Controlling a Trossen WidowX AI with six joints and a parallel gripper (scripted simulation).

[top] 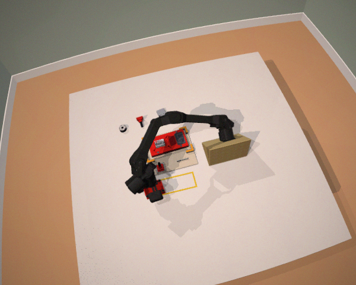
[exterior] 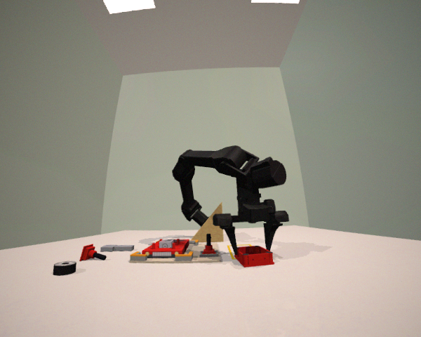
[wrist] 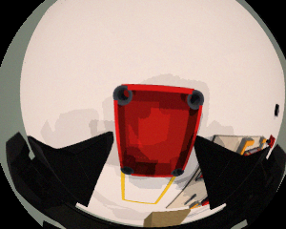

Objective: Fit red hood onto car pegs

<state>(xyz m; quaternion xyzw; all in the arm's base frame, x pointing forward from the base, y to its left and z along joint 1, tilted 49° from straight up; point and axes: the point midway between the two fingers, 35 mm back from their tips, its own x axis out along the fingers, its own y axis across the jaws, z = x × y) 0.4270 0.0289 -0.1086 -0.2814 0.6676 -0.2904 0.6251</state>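
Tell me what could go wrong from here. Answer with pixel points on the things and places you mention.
The gripper [top: 149,191] [exterior: 250,253] [wrist: 154,139] is open around the hood [exterior: 255,258] [wrist: 154,126], which lies open side up; gripped so, it may reach the pegs wrong way up. The upright red-and-black piece [top: 159,167] [exterior: 208,250] stands between hood and chassis [top: 169,142] [exterior: 165,249], so a low carry could knock it.
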